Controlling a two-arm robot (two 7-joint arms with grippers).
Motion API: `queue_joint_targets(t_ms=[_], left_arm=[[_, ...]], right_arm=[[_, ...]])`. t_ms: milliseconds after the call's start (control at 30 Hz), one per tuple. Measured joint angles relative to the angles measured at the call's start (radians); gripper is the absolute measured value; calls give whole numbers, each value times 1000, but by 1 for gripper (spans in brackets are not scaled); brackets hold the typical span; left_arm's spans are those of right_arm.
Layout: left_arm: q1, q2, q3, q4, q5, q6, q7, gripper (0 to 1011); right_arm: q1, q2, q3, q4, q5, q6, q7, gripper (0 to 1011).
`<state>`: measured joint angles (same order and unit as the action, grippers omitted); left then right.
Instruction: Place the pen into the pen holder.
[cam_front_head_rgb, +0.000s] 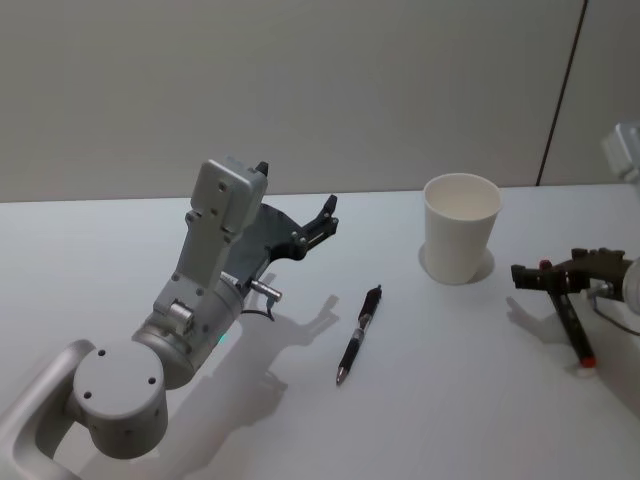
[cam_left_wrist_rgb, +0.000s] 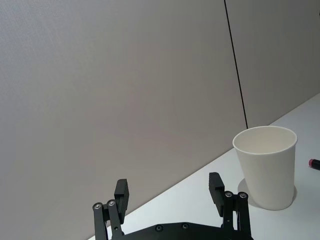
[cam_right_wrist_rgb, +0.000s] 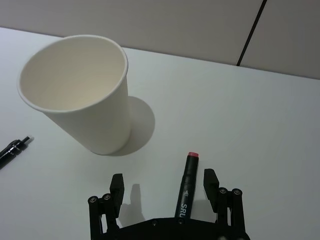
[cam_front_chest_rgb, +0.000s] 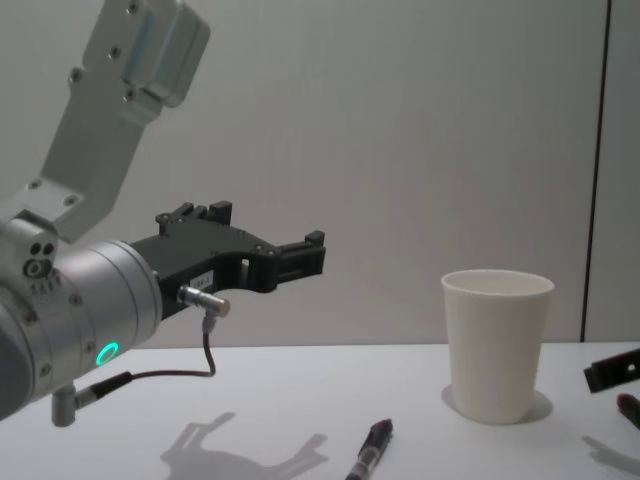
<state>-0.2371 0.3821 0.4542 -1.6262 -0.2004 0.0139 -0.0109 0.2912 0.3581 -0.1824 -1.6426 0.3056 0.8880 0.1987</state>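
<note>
The left arm (cam_front_head_rgb: 120, 390) is looming largest at the near left of the table (cam_front_head_rgb: 450, 420), its elbow bent so that the left gripper (cam_left_wrist_rgb: 169, 186) is hovering well above the surface, aimed toward the back wall. Its fingers are standing wide apart and gripping nothing. The pen (cam_front_head_rgb: 359, 335), a black click type, is lying flat on the table in front of the robot, between the left arm and the pen holder (cam_front_head_rgb: 460, 235), touching neither, with its tip pointing back toward the robot. The pen holder, a white paper cup, is standing upright farther back and to the right, and its inside is looking empty as far as the right wrist view is showing. At the right edge, the right gripper (cam_right_wrist_rgb: 164, 177) is sitting low near the table, just beside the cup, with its fingers also spread. A red-capped marker (cam_right_wrist_rgb: 187, 192) is showing between them, but they are not closing on it, and I cannot tell whether it is resting on the table or on the gripper. Judging from this, the task is hardly beginning: no pen is in the cup and nothing is being gripped. Reaching down, closing on the pen, lifting it, carrying it over the rim and letting it go are all waiting to be done.
</note>
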Motion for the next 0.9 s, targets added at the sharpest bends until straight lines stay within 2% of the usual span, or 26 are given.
queue_joint_targets(t_ms=[500, 900], left_arm=[[0, 0, 0, 0, 0, 0, 0, 1001], [0, 0, 0, 0, 0, 0, 0, 1001]], right_arm=[[24, -13, -15, 41, -48, 34, 8, 1001], [47, -25, -18, 87, -62, 33, 16, 1002]])
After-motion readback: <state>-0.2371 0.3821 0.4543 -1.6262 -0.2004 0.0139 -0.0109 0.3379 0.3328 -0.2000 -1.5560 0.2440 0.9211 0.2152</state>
